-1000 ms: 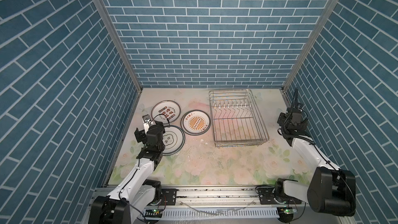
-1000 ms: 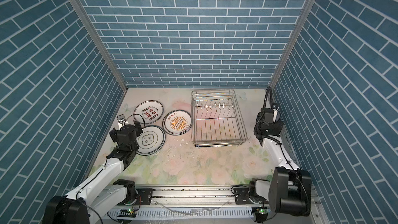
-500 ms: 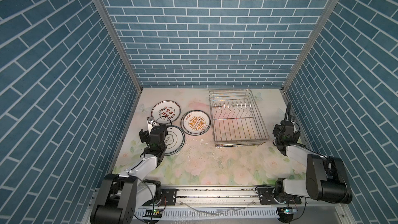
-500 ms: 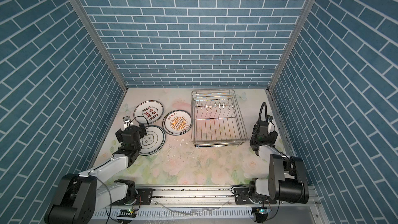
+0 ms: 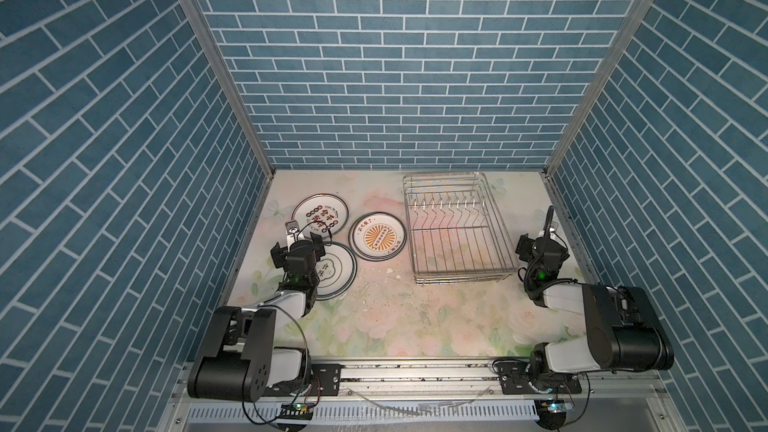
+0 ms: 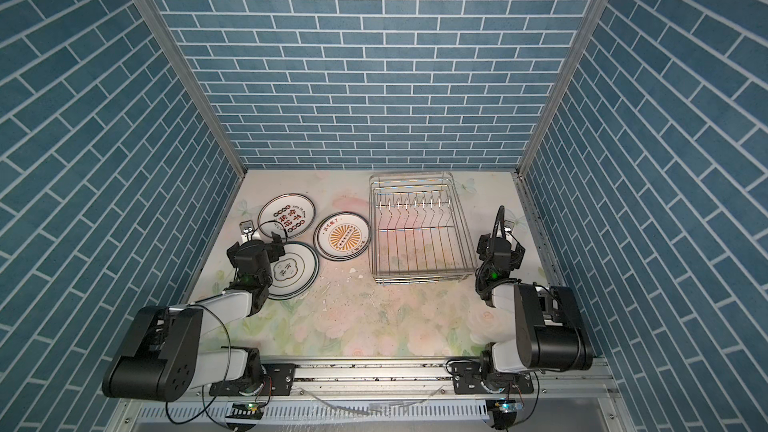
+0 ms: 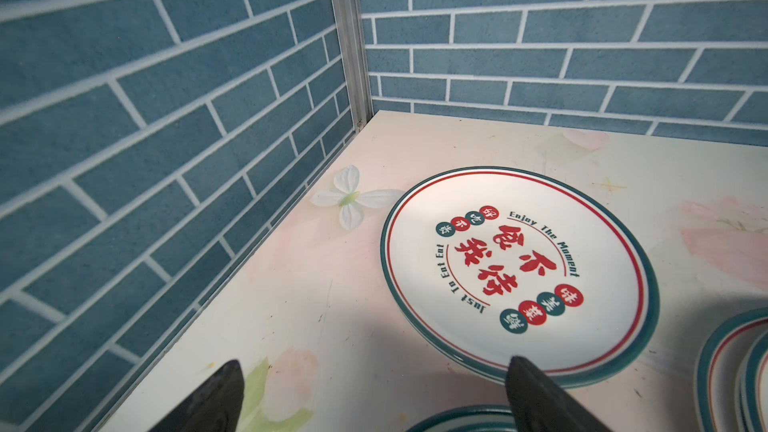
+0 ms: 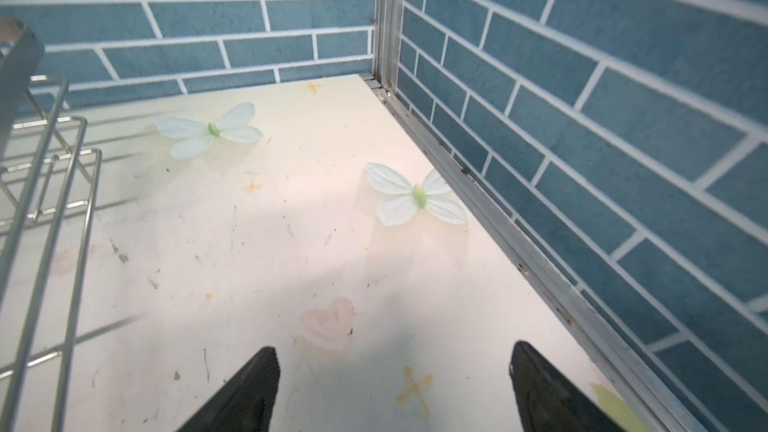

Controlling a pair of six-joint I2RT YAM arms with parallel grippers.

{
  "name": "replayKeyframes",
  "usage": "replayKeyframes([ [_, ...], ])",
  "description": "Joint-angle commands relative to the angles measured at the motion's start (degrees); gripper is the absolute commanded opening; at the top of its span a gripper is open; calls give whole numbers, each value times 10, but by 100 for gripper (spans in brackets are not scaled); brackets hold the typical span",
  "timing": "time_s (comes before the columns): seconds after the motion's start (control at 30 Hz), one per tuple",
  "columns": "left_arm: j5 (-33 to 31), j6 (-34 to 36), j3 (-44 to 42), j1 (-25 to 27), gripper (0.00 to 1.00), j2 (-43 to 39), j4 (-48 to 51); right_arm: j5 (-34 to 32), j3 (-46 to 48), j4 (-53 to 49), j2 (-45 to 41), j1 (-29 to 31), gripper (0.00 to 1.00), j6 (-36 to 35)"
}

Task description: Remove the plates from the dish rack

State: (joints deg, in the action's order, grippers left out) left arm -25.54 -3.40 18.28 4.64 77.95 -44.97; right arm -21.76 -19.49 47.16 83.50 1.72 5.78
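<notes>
Plates flat beside the dish rack

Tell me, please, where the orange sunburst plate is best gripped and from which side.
On the sunburst plate, probably the near rim, approached from the front: it lies flat, face up, flanked by the dish rack and the flower plate, leaving that edge free.

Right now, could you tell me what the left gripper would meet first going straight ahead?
Probably the round white plate with red characters and a dark green rim; depth is unclear.
</notes>
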Motion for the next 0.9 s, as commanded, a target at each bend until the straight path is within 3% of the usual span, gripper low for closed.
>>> replayKeyframes([
  [0.0,50,47,16,-3,100,62,-69,34,-6,44,6,9,89,-37],
  [0.2,93,60,30,0,100,94,-59,47,-10,46,14,15,94,-47],
  [0.6,92,58,28,-2,100,98,-73,146,-23,18,21,-12,97,-45],
  [0.7,92,58,27,-2,100,99,-74,188,-13,65,52,-21,97,-49],
  [0.87,93,58,27,-2,100,98,-74,196,-27,26,47,-32,99,-38],
])
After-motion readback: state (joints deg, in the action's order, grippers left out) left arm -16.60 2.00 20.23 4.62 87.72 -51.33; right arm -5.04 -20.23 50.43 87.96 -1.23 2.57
